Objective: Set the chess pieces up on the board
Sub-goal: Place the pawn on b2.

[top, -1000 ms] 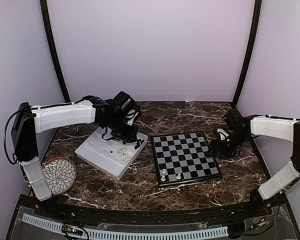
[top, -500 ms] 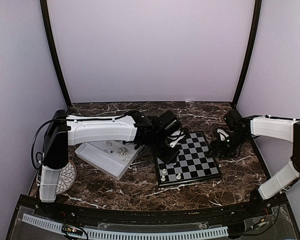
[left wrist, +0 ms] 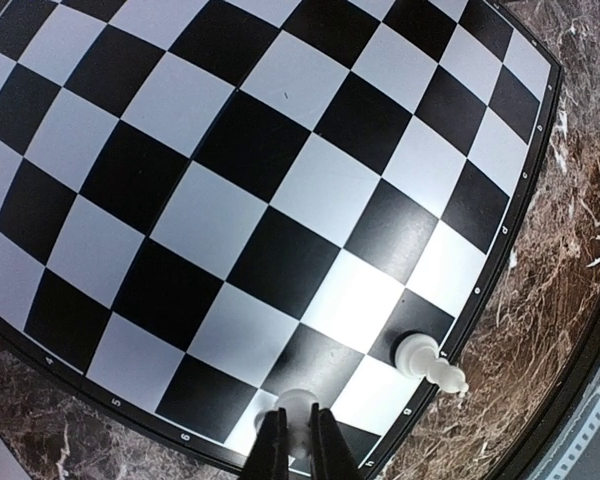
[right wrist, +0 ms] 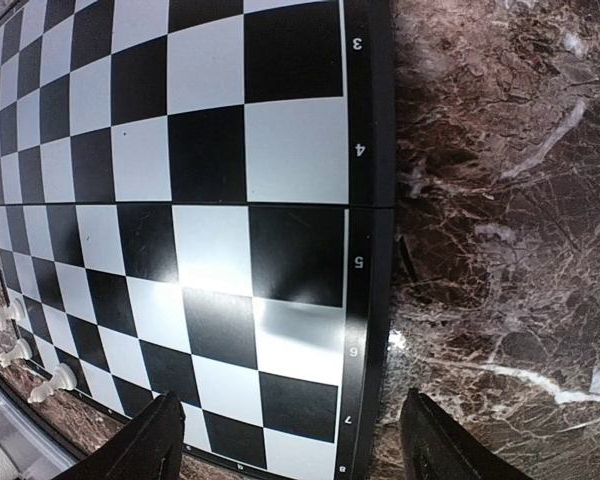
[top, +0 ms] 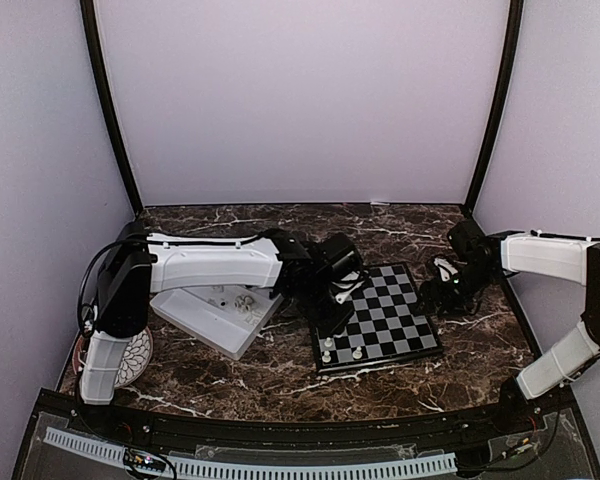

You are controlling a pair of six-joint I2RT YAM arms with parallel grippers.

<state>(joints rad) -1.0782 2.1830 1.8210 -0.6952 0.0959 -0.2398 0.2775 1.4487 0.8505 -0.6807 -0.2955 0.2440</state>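
Note:
The board (top: 385,310) lies right of centre on the marble table. My left gripper (top: 332,318) reaches over its near-left part and is shut on a white chess piece (left wrist: 298,403), held over a pale square in the board's edge row (left wrist: 230,200). I cannot tell if the piece touches the board. Two white pieces (top: 327,351) (top: 356,352) stand on the near edge row; one shows in the left wrist view (left wrist: 428,362). My right gripper (top: 448,292) hovers at the board's right edge (right wrist: 210,150), jaws wide open and empty (right wrist: 295,450).
A white divided tray (top: 195,318) with several more pieces lies left of the board. A round patterned plate (top: 132,352) sits at the near left, partly behind the left arm. White pieces (right wrist: 55,383) show at the board's near side in the right wrist view.
My left arm has swung right from the tray to the board's near-left part, carrying the white piece, then settled lower. The right arm has not moved.

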